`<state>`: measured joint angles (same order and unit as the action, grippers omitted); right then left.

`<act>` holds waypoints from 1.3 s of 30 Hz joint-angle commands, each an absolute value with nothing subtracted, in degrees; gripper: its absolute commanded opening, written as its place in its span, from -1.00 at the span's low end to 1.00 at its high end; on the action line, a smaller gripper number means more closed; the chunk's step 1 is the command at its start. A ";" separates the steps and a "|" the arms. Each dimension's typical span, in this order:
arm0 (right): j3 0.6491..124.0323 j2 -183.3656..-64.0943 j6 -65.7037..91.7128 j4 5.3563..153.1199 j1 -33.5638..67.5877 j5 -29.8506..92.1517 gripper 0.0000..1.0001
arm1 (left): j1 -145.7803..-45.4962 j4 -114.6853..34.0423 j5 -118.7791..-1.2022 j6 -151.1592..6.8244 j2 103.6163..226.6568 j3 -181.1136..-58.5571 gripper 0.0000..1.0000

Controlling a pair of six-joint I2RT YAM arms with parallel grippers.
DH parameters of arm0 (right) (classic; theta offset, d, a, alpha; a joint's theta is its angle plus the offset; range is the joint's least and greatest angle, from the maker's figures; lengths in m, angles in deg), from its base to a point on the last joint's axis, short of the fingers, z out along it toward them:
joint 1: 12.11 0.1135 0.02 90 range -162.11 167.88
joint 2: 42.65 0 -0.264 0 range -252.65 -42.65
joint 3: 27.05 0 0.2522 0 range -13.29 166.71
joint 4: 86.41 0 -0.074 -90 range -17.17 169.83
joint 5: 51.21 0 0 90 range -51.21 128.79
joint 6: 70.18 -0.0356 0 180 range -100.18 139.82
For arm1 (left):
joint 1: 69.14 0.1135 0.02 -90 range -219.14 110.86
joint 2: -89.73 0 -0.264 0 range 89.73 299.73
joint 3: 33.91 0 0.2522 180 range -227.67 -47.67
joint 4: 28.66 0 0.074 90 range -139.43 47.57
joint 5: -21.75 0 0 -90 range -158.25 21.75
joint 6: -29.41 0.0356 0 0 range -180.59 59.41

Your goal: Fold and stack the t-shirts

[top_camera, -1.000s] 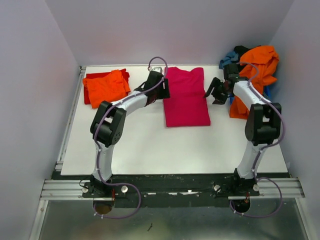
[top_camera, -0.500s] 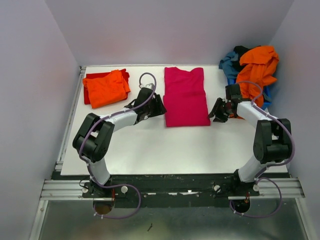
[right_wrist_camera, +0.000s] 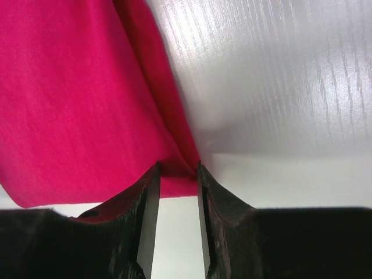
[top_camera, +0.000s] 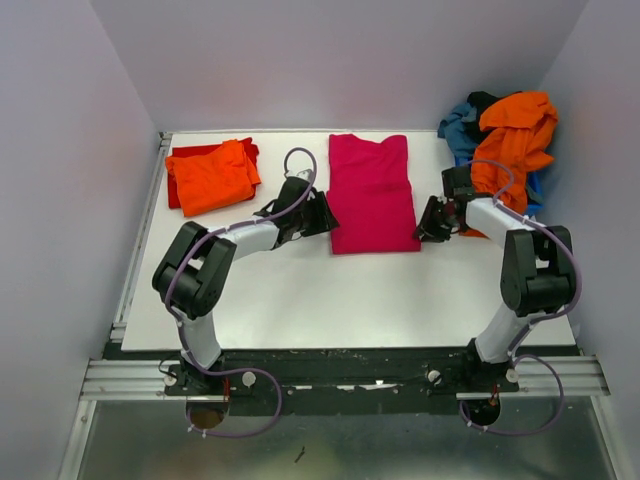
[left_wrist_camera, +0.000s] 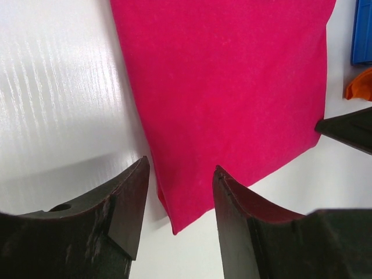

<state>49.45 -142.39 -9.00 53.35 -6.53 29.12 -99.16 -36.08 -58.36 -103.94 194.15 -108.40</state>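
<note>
Magenta-pink t-shirt [top_camera: 372, 190] lies flat on the table [top_camera: 300, 290], already folded into a long strip, smooth, no sleeves showing. Its long axis runs from the far edge toward the arm bases, neckline end farthest off. Left hand [top_camera: 320, 213] sits at the strip's near-left corner, fingers spread, and the cloth edge lies between them in the wrist view. Right hand [top_camera: 430, 222] sits at the near-right corner. Its fingers are narrowly apart with the hem fold right at the tips; cannot tell whether cloth is actually pinched. Both hands are about equally close, one per near corner, so the likely next move is a lift of that near end over toward the neckline. Left of the strip is a folded orange t-shirt [top_camera: 212, 175] on a red t-shirt [top_camera: 180, 160]. Right of it is an unfolded heap [top_camera: 515, 135].
</note>
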 commanded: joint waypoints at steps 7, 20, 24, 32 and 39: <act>45.52 -136.71 -10.06 52.58 -5.87 31.23 -0.99 | -99.46 -35.57 -55.51 -103.13 194.15 -107.87 -0.01; 41.29 -137.31 -9.89 54.26 -5.87 25.87 -0.99 | -101.22 -36.80 -57.70 -104.09 192.83 -104.18 -0.07; 41.64 -136.87 -9.89 53.47 -5.87 28.06 -0.85 | -101.39 -36.80 -57.97 -104.71 192.74 -103.30 -0.07; 40.49 -135.02 -9.36 53.29 -5.87 32.82 -0.29 | -101.75 -37.69 -60.70 -105.85 189.49 -99.79 -0.07; 41.20 -140.03 -9.10 54.96 -5.70 28.42 -0.31 | -103.06 -34.95 -59.72 -106.91 191.94 -100.57 -0.06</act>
